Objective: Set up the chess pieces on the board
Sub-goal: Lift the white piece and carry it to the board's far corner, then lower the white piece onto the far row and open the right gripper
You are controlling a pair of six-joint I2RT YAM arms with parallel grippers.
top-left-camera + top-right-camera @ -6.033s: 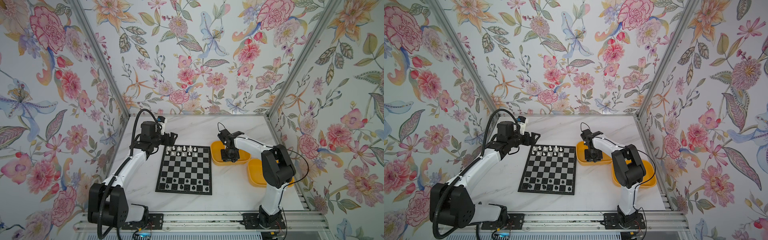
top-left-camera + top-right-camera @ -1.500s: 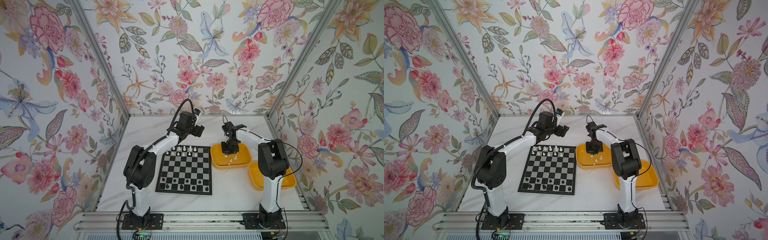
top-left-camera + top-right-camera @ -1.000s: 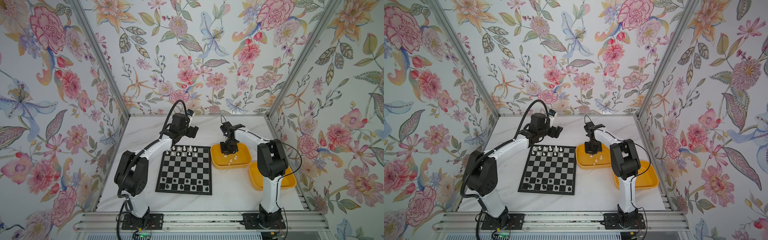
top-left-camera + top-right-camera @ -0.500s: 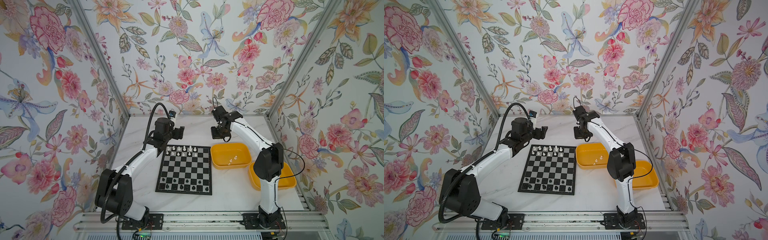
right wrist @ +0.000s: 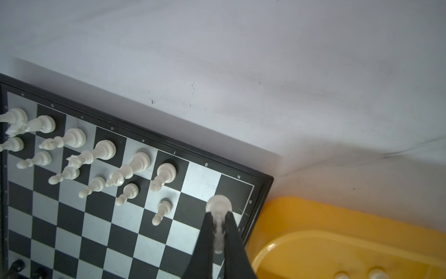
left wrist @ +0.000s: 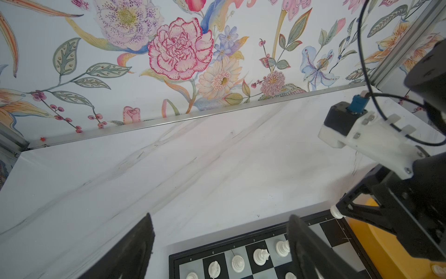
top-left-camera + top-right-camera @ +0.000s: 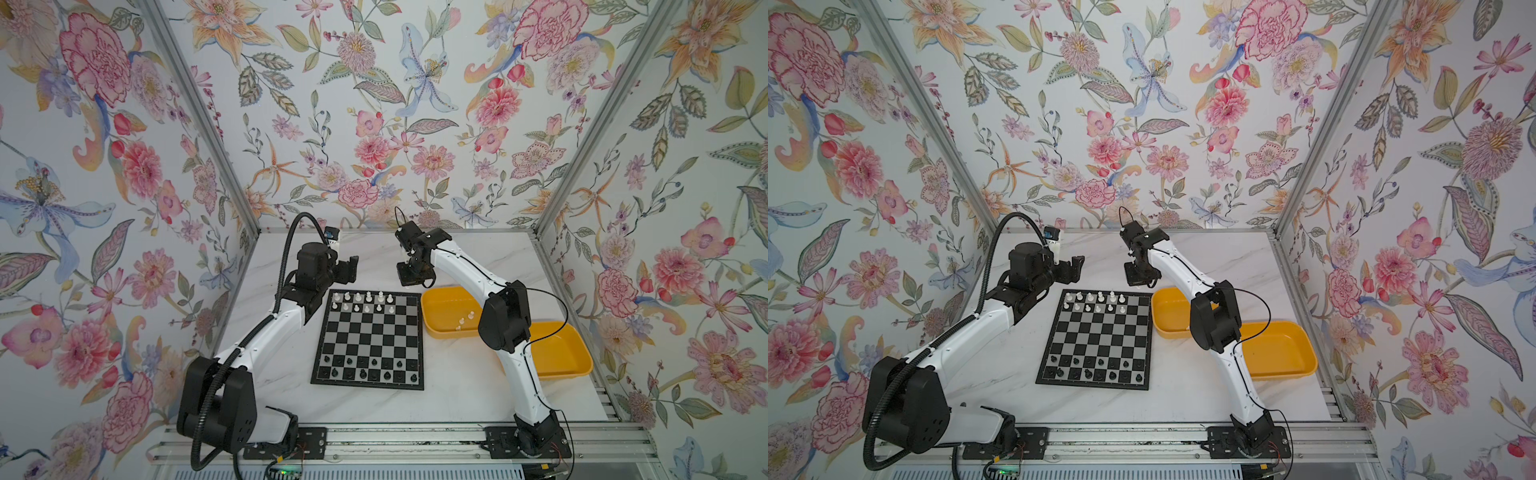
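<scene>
In a top view the board (image 7: 369, 336) lies mid-table (image 7: 457, 399) between both arms, with white chess pieces (image 7: 358, 297) in its far rows and black ones (image 7: 364, 372) in its near rows. In the left wrist view the left pincer (image 6: 220, 216) gapes wide and holds nothing, with bare marble ahead of it up to the wall (image 6: 169, 72). In the right wrist view the right pincer (image 5: 219, 217) is clamped on a white piece (image 5: 218, 204) over the board's vacant corner squares, with the yellow tub (image 5: 337, 241) just beside it.

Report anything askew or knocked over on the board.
Nothing stands out. The white pieces stand upright on their squares, the board lies flat, and the right pincer grips another piece near its empty corner.
</scene>
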